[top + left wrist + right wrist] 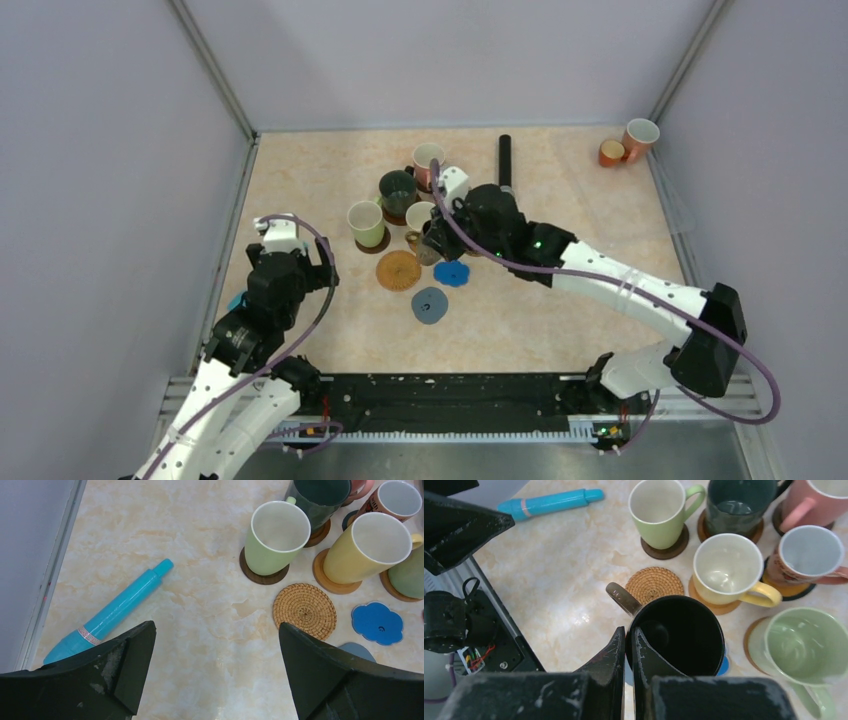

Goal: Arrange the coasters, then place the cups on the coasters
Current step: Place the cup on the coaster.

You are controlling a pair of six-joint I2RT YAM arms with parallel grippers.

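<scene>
Six were found upright on coasters (671, 551), clustered: pale green mug (659, 507), dark green mug (736, 502), pink mug (819, 505), yellow mug (724, 567), patterned mug (811, 555), second pale green mug (804, 645). The woven coaster (654, 582), blue flower coaster (452, 273) and grey-blue coaster (429, 304) lay bare. The dark brown mug (679, 635) was pinched at its rim by the right gripper (629, 640). A small orange cup (611, 153) and a taller orange cup (641, 135) sat side by side in the far right corner.

Left arm (272, 288) and right arm (620, 285): white shells, black joints, a purple cable (750, 350) along each. Left pincer (216, 626) and right pincer (629, 631) have scuffed black wedge fingers.
</scene>
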